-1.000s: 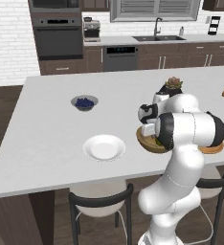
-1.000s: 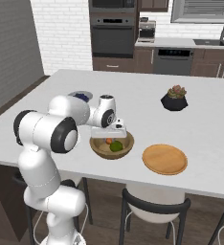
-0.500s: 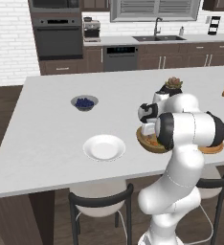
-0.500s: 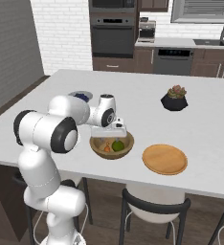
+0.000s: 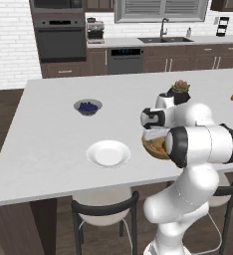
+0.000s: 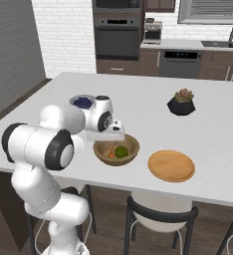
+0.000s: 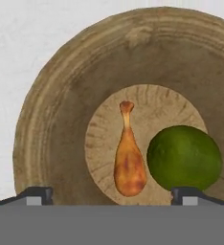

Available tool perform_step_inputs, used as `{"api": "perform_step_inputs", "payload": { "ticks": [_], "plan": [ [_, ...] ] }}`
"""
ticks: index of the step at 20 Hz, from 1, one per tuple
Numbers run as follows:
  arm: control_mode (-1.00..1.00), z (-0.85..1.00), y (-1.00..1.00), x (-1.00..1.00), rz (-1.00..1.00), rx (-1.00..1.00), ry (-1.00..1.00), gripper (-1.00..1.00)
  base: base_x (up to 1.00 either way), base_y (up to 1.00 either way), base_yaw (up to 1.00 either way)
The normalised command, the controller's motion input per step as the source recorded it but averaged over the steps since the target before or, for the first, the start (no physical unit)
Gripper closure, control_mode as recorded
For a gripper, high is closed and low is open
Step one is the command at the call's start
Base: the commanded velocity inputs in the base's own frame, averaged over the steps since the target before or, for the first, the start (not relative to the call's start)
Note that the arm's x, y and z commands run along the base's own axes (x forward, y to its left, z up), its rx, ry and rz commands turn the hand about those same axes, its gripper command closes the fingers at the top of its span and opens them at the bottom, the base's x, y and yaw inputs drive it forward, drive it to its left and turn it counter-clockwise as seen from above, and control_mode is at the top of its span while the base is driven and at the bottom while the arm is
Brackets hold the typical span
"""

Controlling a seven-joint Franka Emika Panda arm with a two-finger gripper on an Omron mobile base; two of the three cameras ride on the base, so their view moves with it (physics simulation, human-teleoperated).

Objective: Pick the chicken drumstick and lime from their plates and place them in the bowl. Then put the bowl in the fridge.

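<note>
Since before, gripper has parted (drumstick beside lime).

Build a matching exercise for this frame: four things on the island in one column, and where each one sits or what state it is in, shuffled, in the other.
Things:
1. chicken drumstick
2. white plate
3. wooden plate
4. potted succulent

Places or states:
A. bare, on the counter just beside the wooden bowl in the right base view
B. lying on the bowl's floor next to the lime
C. standing farther back on the island, beyond the bowl
D. bare, near the front edge, in front of the blueberry bowl

Pairs: 1-B, 2-D, 3-A, 4-C
</note>
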Motion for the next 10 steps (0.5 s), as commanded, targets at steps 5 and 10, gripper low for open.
{"api": "perform_step_inputs", "payload": {
  "ticks": [5, 10],
  "plan": [
    [-1.00, -0.01, 0.63, -0.06, 0.00, -0.09, 0.00, -1.00, 0.00, 0.00, 0.00],
    [-1.00, -0.08, 0.04, 0.20, 0.00, -0.02, 0.00, -1.00, 0.00, 0.00, 0.00]
  ]
}}
